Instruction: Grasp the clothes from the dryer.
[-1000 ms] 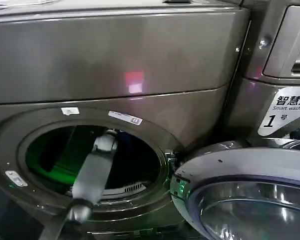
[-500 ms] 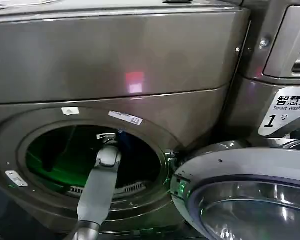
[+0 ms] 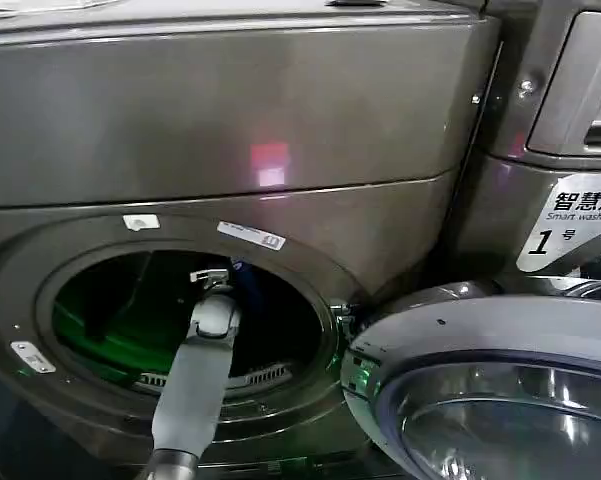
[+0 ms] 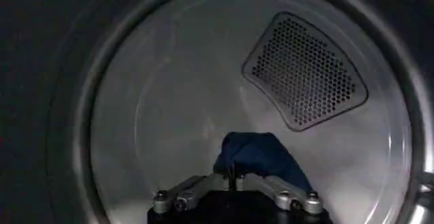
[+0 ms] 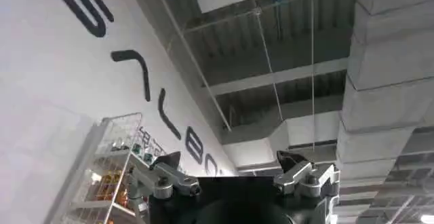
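The left claw (image 4: 235, 178), reached inside the dryer (image 3: 230, 140) drum, is pressed together on a blue cloth (image 4: 254, 154). The right claw (image 5: 234, 178), spread wide, points up at the ceiling (image 5: 285, 56).

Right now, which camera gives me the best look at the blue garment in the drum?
The left wrist view: the blue garment is held between the left gripper's fingers, partly covered by them. The head view shows the arm reaching into the dryer opening. The right wrist view faces the ceiling.
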Action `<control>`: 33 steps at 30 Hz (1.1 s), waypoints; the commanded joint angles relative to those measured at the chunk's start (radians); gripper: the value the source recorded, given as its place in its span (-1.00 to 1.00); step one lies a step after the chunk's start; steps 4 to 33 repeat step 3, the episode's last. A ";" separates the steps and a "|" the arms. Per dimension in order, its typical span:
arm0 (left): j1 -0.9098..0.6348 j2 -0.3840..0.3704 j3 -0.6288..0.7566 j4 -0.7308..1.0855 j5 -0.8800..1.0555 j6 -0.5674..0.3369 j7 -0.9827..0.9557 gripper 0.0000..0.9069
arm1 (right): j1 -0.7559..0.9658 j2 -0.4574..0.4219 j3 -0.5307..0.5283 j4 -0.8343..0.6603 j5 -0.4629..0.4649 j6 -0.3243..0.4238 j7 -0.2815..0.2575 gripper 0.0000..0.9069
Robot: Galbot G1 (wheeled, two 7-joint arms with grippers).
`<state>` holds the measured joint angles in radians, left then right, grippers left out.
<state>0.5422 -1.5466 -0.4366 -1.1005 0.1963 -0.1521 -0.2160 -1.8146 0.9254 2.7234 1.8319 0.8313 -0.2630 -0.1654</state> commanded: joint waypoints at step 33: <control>0.015 0.006 0.002 -0.020 0.001 0.008 0.002 -1.00 | -0.003 0.001 0.003 0.000 -0.001 -0.002 -0.005 1.00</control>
